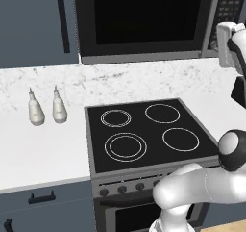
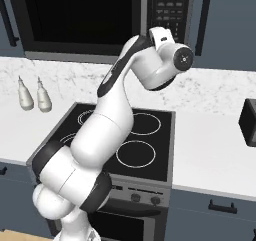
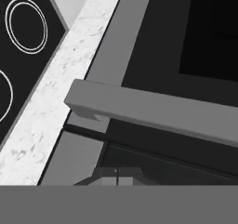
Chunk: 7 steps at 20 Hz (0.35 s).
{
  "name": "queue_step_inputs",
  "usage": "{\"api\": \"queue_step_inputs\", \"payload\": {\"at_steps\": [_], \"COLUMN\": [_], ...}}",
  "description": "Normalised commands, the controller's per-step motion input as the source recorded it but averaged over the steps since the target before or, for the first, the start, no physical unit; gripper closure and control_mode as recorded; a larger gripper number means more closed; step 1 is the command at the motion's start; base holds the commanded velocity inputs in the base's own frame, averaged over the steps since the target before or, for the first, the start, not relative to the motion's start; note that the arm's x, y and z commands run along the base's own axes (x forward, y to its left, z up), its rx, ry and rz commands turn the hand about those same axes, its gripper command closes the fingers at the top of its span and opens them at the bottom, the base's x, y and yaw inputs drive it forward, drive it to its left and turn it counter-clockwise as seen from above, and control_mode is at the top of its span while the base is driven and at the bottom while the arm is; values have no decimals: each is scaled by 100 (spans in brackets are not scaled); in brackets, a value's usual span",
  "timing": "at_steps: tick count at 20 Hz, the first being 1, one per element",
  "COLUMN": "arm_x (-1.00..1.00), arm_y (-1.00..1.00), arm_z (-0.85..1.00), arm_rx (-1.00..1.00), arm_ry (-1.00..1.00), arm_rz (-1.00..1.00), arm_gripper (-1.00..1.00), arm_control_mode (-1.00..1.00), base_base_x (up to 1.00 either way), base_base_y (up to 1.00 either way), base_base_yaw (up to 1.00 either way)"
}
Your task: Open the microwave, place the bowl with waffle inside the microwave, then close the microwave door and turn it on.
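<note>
The black microwave (image 1: 144, 21) hangs over the stove, and its glass-fronted microwave door (image 2: 80, 20) sits flush with the frame, closed. The grey door handle (image 3: 158, 111) crosses the hand view as a bar. My gripper (image 3: 116, 176) is shut with nothing between its tips, close in front of the microwave's right side near the handle and the keypad panel (image 2: 170, 7). My white hand (image 1: 227, 43) covers the lower part of that panel. The bowl with waffle is out of view.
The black four-ring stove (image 1: 149, 130) lies below. Two pale bottles (image 1: 36, 109) (image 1: 59, 108) stand on the white counter to its left. A dark appliance (image 2: 248, 122) sits on the counter at the right. Blue-grey cabinets (image 1: 33, 24) flank the microwave.
</note>
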Motion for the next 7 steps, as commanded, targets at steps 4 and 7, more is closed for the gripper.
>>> {"api": "queue_step_inputs", "payload": {"at_steps": [4,7], "arm_x": [-4,0], "arm_y": [-36,-38], "arm_z": [-4,0], "arm_rx": [10,16], "arm_ry": [-19,-25], "arm_rz": [-4,-14], "arm_gripper": [100,100], "arm_control_mode": [-100,-100], "base_base_x": [0,0], "base_base_y": [0,0], "base_base_yaw": [0,0]}}
